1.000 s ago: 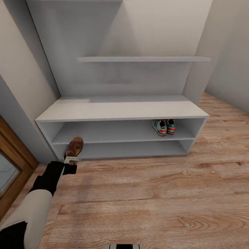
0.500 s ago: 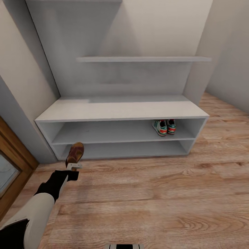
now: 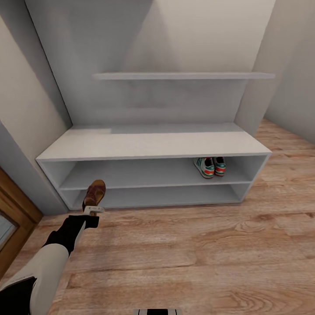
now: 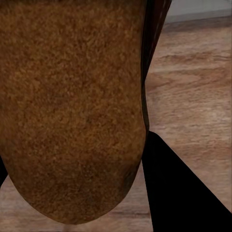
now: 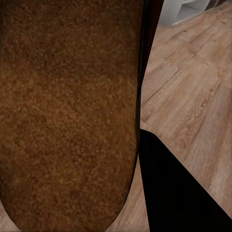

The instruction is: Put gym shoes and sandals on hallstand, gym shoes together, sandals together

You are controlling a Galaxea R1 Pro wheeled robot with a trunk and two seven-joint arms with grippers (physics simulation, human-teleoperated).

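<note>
The light-grey hallstand (image 3: 148,144) stands against the wall ahead. Both gym shoes (image 3: 210,166) sit side by side at the right end of its upper open shelf. In the head view my left gripper (image 3: 92,210) is shut on a brown sandal (image 3: 94,192), holding it toe-up in front of the rack's lower left opening, above the corridor floor (image 3: 197,245). The left wrist view shows that sandal's cork sole (image 4: 72,106) beside one black finger (image 4: 179,193). The right wrist view has another sandal sole (image 5: 67,111) close up against a black finger (image 5: 179,193), over floor planks.
A grey wall shelf (image 3: 183,75) hangs above the bench. A wooden door frame (image 3: 13,218) lies at the left, close to my left arm. Walls close in on both sides of the rack. Open flooring stretches in front of the rack and to the right.
The camera has moved nearer, so the rack looks wider. My left gripper with the sandal dropped slightly, then held still. The gym shoes have not moved.
</note>
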